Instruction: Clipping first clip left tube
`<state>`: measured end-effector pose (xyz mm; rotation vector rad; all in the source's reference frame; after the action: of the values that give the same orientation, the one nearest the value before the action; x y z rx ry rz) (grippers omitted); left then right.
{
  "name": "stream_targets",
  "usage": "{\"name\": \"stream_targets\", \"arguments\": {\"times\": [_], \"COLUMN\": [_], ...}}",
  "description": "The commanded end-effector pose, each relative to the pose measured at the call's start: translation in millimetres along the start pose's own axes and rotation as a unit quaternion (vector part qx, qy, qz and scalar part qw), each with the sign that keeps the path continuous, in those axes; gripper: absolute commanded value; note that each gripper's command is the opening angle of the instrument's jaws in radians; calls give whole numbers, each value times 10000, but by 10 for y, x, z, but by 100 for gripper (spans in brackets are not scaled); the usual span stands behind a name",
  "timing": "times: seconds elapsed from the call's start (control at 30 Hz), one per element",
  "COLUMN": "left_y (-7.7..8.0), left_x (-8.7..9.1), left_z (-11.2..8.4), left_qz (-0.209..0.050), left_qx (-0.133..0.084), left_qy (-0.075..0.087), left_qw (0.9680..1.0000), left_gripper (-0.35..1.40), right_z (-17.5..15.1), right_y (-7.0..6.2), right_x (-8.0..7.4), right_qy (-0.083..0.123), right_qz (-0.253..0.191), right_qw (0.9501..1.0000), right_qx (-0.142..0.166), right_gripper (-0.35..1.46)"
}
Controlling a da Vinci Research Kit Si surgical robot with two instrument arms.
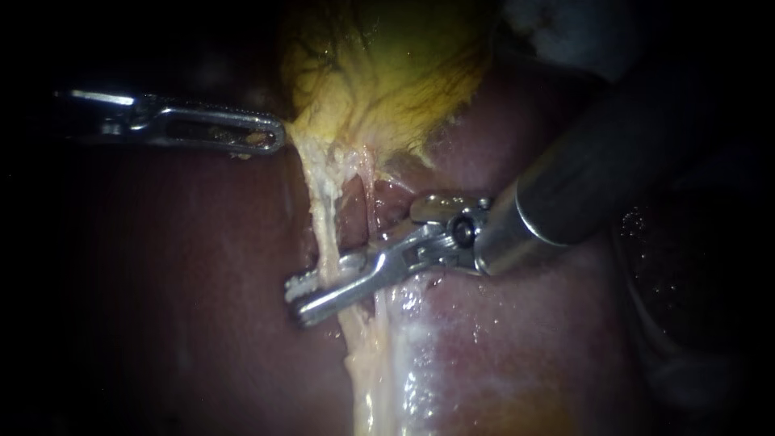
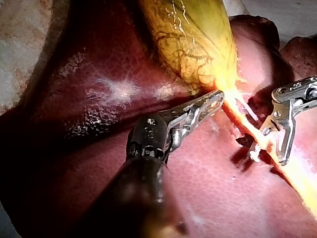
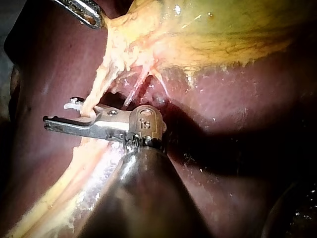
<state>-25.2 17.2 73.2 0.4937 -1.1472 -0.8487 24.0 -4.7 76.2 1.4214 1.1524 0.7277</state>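
The right instrument reaches across the liver, its claw narrowly parted astride the left tube (the pale strand running down from the gallbladder), one half on each side. The left instrument, coming in level, has its claw closed on the gallbladder's lower edge, where the tube begins.

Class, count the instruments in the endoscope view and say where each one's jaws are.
2. The left instrument has its jaws shut on the gallbladder at its narrow end. The right instrument has its jaws open around the left tube, lower down, over the liver. No other shows.
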Motion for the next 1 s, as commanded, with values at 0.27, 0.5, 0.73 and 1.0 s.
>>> {"name": "stream_targets", "arguments": {"times": [0.27, 0.5, 0.73, 1.0], "left_y": [0, 0, 0, 0], "left_x": [0, 0, 0, 0], "left_z": [0, 0, 0, 0], "left_qz": [0, 0, 0, 0], "left_qx": [0, 1, 1, 1], "left_qy": [0, 1, 1, 1], "left_qw": [10000, 10000, 10000, 10000], "left_gripper": [-35, -35, -35, -35], "right_z": [6, 12, 13, 10], "right_y": [12, 9, 11, 15], "right_x": [-35, -41, -38, -36], "right_qy": [-352, -402, -396, -444], "right_qz": [69, 63, 63, 56], "right_qw": [9992, 9990, 9990, 9988], "right_qx": [165, 208, 205, 217], "right_gripper": [53, 51, 33, -19]}}
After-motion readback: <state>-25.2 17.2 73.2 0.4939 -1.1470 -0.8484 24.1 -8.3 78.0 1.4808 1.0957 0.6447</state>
